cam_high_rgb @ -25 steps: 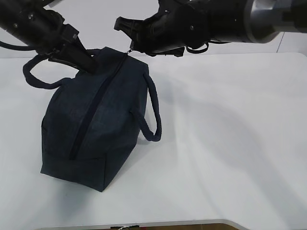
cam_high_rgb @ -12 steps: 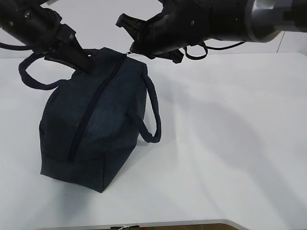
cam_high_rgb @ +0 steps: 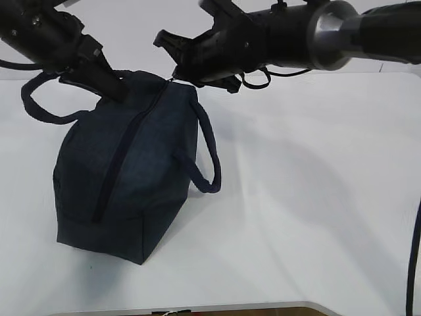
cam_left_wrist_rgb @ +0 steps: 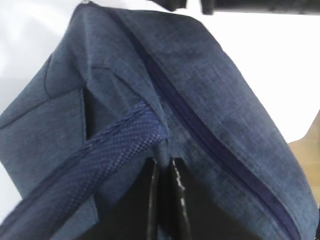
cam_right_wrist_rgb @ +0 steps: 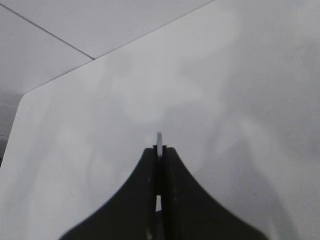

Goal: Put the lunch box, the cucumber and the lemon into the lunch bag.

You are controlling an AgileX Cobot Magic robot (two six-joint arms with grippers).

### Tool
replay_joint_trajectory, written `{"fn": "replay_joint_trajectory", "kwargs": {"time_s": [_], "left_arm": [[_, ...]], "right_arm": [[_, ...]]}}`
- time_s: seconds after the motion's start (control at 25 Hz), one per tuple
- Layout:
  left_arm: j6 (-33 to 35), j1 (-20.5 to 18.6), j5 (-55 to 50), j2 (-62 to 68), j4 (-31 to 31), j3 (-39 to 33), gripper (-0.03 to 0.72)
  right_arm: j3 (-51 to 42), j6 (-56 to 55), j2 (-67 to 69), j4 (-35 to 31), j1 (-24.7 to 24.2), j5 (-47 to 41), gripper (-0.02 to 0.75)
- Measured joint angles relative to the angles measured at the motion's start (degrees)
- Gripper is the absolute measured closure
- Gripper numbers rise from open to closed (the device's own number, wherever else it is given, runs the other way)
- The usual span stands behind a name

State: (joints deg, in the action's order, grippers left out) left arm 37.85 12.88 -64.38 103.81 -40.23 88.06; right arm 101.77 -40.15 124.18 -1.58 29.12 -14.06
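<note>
White table [cam_high_rgb: 316, 197], lunch bag [cam_high_rgb: 125, 171] on its left half, long axis and closed zipper [cam_high_rgb: 125, 155] running near-left to far-right, left gripper [cam_high_rgb: 115, 89] pinching far-end fabric, right gripper [cam_high_rgb: 176, 76] clamped on ring pull [cam_right_wrist_rgb: 159, 142].

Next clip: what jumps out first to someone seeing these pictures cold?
The dark navy lunch bag on the white table, left of centre, zipper closed. Both arms meet at its far end: the left gripper pinches fabric by a handle, the right gripper clamps the metal ring pull.
</note>
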Motion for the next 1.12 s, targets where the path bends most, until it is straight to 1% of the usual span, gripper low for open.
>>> {"fn": "replay_joint_trajectory", "kwargs": {"time_s": [0.12,0.28,0.48,0.6,0.8,1.12], "left_arm": [[0.0,0.0,0.35,0.0,0.12,0.0,0.696],[0.0,0.0,0.51,0.0,0.37,0.0,0.696],[0.0,0.0,0.16,-0.08,1.5,0.0,0.696],[0.0,0.23,0.02,-0.22,1.63,0.0,0.696],[0.0,0.23,-0.25,-0.24,1.63,0.0,0.696],[0.0,0.23,-0.38,-0.24,1.63,0.0,0.696]], "right_arm": [[2.26,0.0,1.33,-0.1,0.0,-0.87,0.733],[2.88,1.54,1.89,0.58,0.0,-2.09,0.733],[3.0,13.07,1.69,1.58,0.0,-6.36,0.733],[3.12,16.63,1.41,2.67,0.0,-8.31,0.733],[3.22,17.83,1.41,3.93,-0.1,-10.81,0.733],[3.44,18.04,1.86,4.06,-0.1,-10.94,0.733]]}}
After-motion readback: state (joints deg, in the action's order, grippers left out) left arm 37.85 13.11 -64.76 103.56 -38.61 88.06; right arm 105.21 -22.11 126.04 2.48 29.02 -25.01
